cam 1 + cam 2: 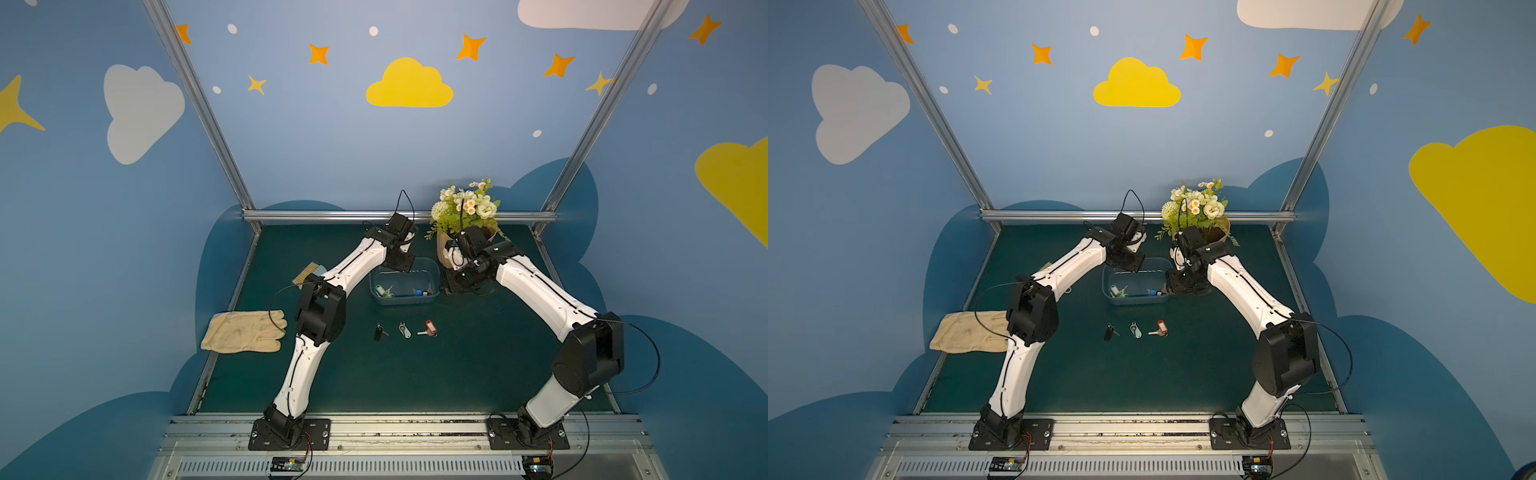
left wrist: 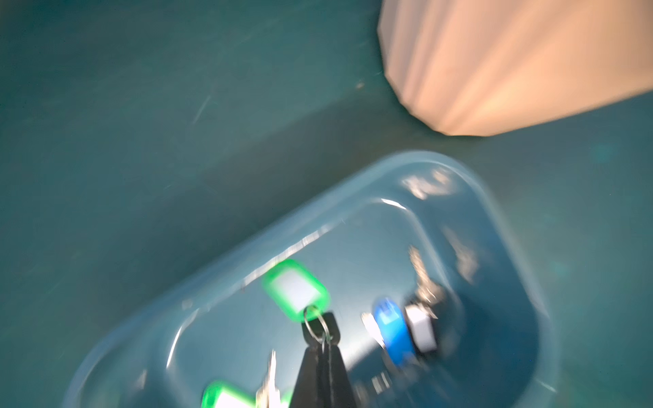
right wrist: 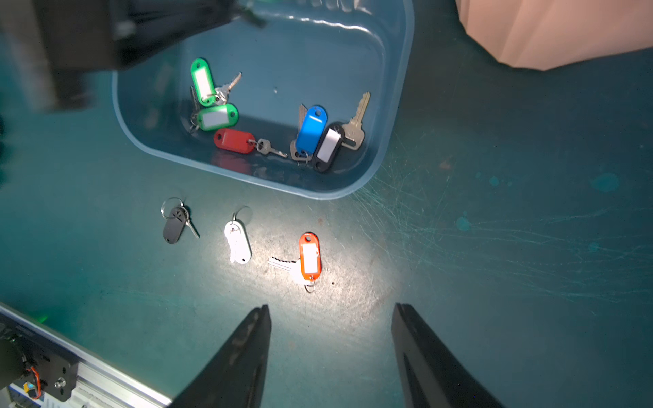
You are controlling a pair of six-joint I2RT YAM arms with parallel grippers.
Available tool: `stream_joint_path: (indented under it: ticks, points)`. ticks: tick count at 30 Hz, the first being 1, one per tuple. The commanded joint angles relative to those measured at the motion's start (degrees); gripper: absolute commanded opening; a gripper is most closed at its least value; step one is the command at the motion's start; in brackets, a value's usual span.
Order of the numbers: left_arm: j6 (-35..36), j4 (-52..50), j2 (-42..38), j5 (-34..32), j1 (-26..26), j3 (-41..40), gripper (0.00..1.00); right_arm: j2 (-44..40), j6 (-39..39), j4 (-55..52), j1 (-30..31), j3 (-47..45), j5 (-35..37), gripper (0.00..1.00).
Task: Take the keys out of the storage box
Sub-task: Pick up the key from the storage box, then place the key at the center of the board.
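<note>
The blue-grey storage box (image 1: 405,301) (image 3: 399,106) sits mid-table. Inside lie keys with two green tags (image 3: 208,99), a red tag (image 3: 234,141), a blue tag (image 3: 311,129) and a black tag (image 3: 328,148). My left gripper (image 2: 323,344) (image 1: 405,266) hangs over the box's far side, shut on a black-headed key whose ring carries a green tag (image 2: 296,289). Three keys lie on the mat in front of the box, with a black tag (image 3: 174,224), a white tag (image 3: 238,243) and an orange-red tag (image 3: 310,256). My right gripper (image 3: 330,311) stands open and empty beside the box's right end.
A peach ribbed flowerpot (image 1: 446,253) (image 2: 512,63) with flowers stands just behind and right of the box. At the left, a beige glove (image 1: 245,332) lies at the mat's edge, with a brush (image 1: 307,274) beyond it. An aluminium rail (image 3: 106,378) runs along the front.
</note>
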Motion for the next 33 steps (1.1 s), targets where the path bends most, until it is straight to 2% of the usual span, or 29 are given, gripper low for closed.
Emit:
stream_joint_path:
  ticks: [1, 5, 9, 15, 19, 23, 25, 29, 33]
  points:
    - [-2.27, -2.22, -9.15, 4.75, -0.15, -7.01, 0.02, 1.13, 0.79, 1.07, -0.08, 2.5, -0.52, 0.61]
    - [-3.34, -3.66, -21.43, 8.05, -0.56, -18.39, 0.03, 2.27, 1.05, 1.33, -0.14, 4.47, -0.59, 0.62]
    - [-3.02, -9.75, -32.49, 10.91, -2.14, -27.12, 0.03, 3.39, 0.84, 2.11, -0.04, 6.02, -1.07, 0.62]
    - [-6.35, -16.23, -42.71, 14.59, -7.3, -39.92, 0.02, 6.02, -0.95, 3.54, 0.17, 8.16, -2.94, 0.62]
    - [-10.56, -16.86, -44.85, 15.35, -10.42, -46.1, 0.02, 7.04, -1.73, 3.54, 0.96, 9.84, -1.9, 0.62]
    - [-12.99, -15.65, -45.44, 14.27, -11.35, -51.17, 0.02, 7.74, -2.38, 3.81, 2.11, 10.21, -0.32, 0.62]
    - [-13.13, -15.48, -44.57, 14.16, -11.4, -52.97, 0.02, 7.93, -2.77, 3.59, 2.74, 10.38, 0.61, 0.62]
    - [-15.04, -13.85, -42.39, 9.69, -11.37, -55.56, 0.03, 7.6, -3.49, 3.45, 4.34, 10.14, 2.52, 0.63]
    - [-16.44, -10.5, -39.37, 9.58, -11.35, -56.82, 0.03, 7.01, -3.73, 2.89, 5.92, 9.53, 4.2, 0.63]
